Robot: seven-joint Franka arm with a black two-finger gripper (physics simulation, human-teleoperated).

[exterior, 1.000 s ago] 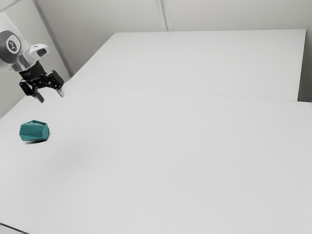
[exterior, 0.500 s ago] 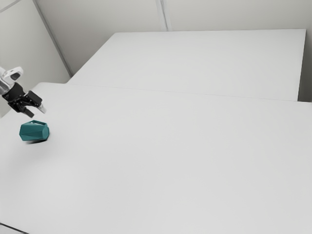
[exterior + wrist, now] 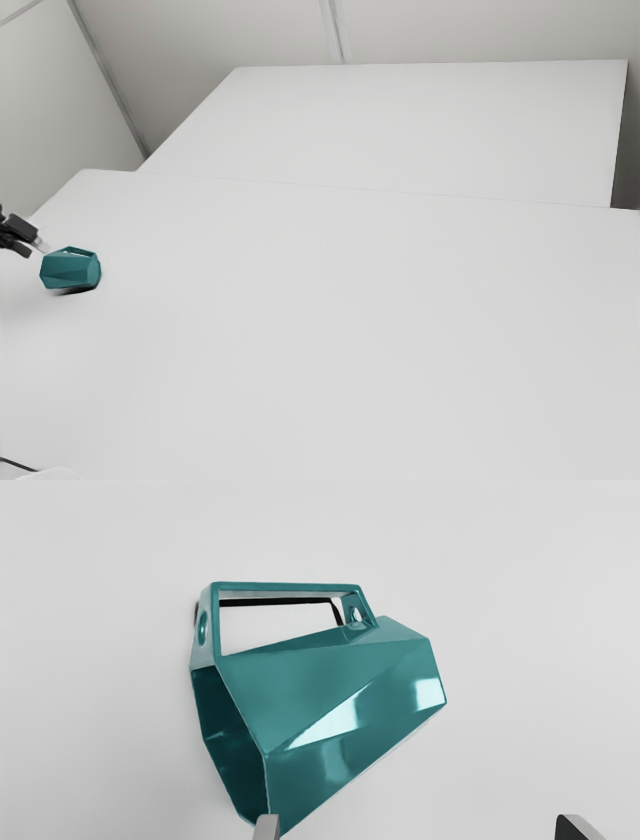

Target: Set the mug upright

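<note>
At the exterior view's left edge, the black gripper [image 3: 34, 248] is partly cut off by the frame, beside and slightly above the teal mug [image 3: 70, 269]. The faceted mug lies on its side on the table. In the wrist view the mug [image 3: 345, 695] shows its dark opening at one end and its angular handle along one side. The gripper [image 3: 417, 827] is open, its fingertips wide apart; one overlaps the mug near its rim, the other stands over bare table. Whether that first fingertip touches the mug, I cannot tell.
The white table [image 3: 350, 330] stretches toward the exterior view's right, with another white surface [image 3: 430, 130] behind it. Pale walls stand at the back. A thin dark line and a pale shape lie at the exterior view's lower left corner.
My gripper has come down and toward the exterior view's left, ending close beside the mug. The mug has not moved. A pale shape has appeared at the exterior view's lower left corner.
</note>
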